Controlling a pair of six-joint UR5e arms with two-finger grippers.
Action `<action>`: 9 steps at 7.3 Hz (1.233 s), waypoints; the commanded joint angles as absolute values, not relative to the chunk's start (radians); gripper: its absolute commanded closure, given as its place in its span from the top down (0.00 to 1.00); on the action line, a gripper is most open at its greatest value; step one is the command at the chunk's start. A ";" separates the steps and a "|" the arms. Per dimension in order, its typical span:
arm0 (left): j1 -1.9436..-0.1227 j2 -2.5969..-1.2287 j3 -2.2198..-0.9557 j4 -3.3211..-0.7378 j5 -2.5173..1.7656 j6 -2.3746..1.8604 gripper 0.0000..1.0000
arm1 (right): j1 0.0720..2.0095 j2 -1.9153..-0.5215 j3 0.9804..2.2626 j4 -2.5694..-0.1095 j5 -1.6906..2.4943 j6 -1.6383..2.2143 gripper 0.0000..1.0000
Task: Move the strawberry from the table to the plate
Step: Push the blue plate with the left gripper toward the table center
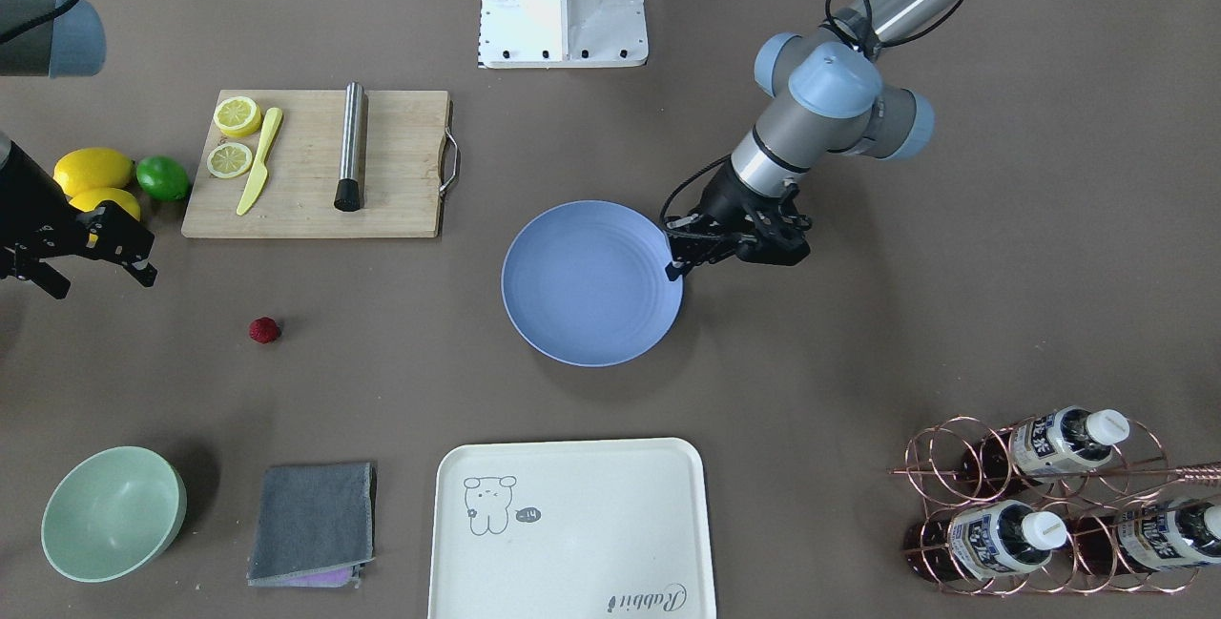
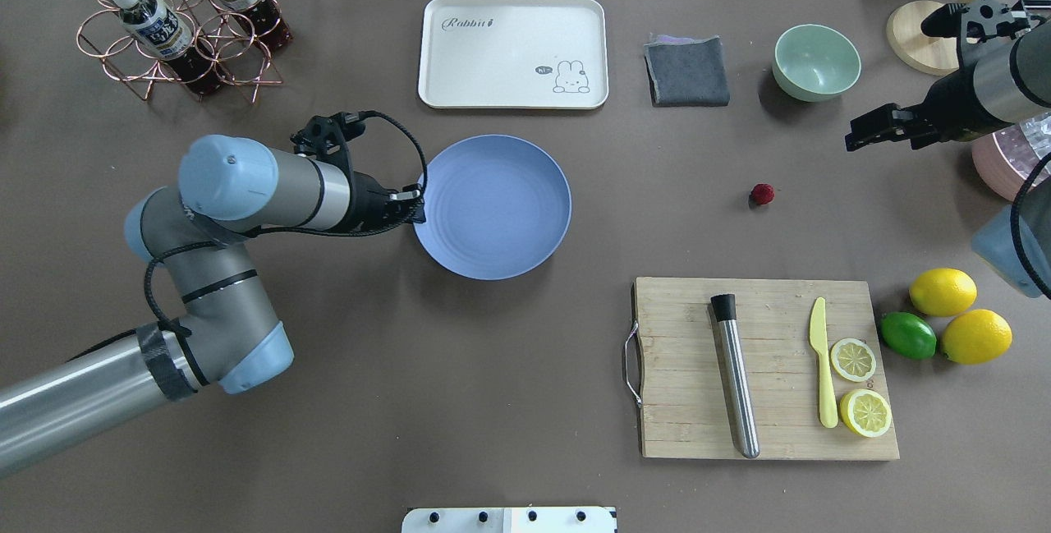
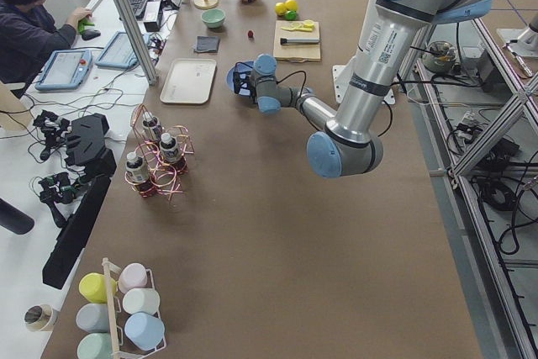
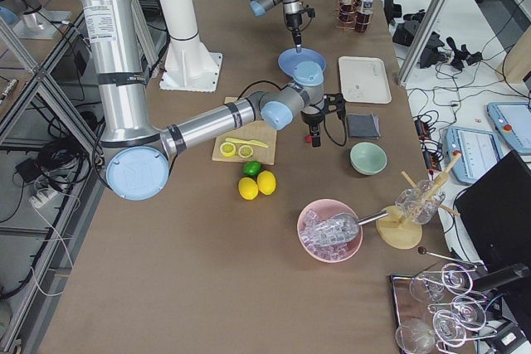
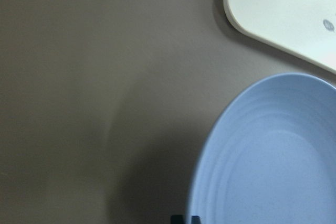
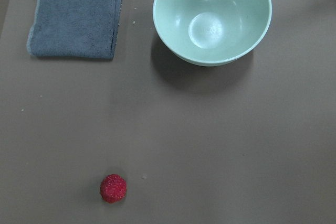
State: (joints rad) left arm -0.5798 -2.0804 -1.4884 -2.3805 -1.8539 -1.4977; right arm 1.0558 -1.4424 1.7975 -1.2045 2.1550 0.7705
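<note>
On matte table (image 1: 858,361), bumpy round strawberry (image 1: 264,330) — well apart, ringed blue plate (image 1: 591,283)

the left arm (image 1: 830,113) is bent at the elbow, and the left pincer (image 1: 677,266) points down with fingers pressed together. the right pincer (image 1: 102,282) hangs tilted, fingers spread wide, holding nothing.

Strawberry (image 6: 113,188) alone low on table (image 6: 236,156); green bowl (image 6: 173,19) and grey cloth (image 6: 73,17) well apart above
</note>
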 commanded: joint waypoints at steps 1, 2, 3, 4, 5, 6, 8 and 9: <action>-0.545 -2.103 -1.482 -2.353 -1.813 -1.500 0.00 | 1.048 -1.442 1.798 -1.203 2.155 0.784 0.99; -0.545 -2.105 -1.476 -2.353 -1.799 -1.500 0.00 | 1.043 -1.442 1.796 -1.203 2.155 0.784 0.99; -0.545 -2.103 -1.476 -2.353 -1.801 -1.500 0.17 | 1.036 -1.440 1.795 -1.203 2.155 0.784 0.99; -0.549 -2.100 -1.476 -2.353 -1.799 -1.493 0.86 | 1.026 -1.440 1.793 -1.203 2.155 0.785 0.99; -0.569 -2.095 -1.482 -2.355 -1.805 -1.490 0.98 | 1.022 -1.439 1.792 -1.203 2.155 0.785 0.99; -0.619 -2.088 -1.488 -2.344 -1.851 -1.462 0.98 | 1.016 -1.431 1.787 -1.207 2.154 0.785 0.99; -0.804 -1.949 -1.633 -2.254 -2.080 -1.285 0.99 | 0.959 -1.390 1.767 -1.209 2.137 0.889 0.98; -0.930 -1.869 -1.705 -2.184 -2.209 -1.141 0.99 | 0.906 -1.382 1.758 -1.209 2.087 0.932 0.98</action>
State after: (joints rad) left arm -0.7929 -1.9647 -1.6146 -2.2566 -2.0632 -1.2887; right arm 0.9602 -1.3997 1.7700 -1.2081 2.1291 0.8742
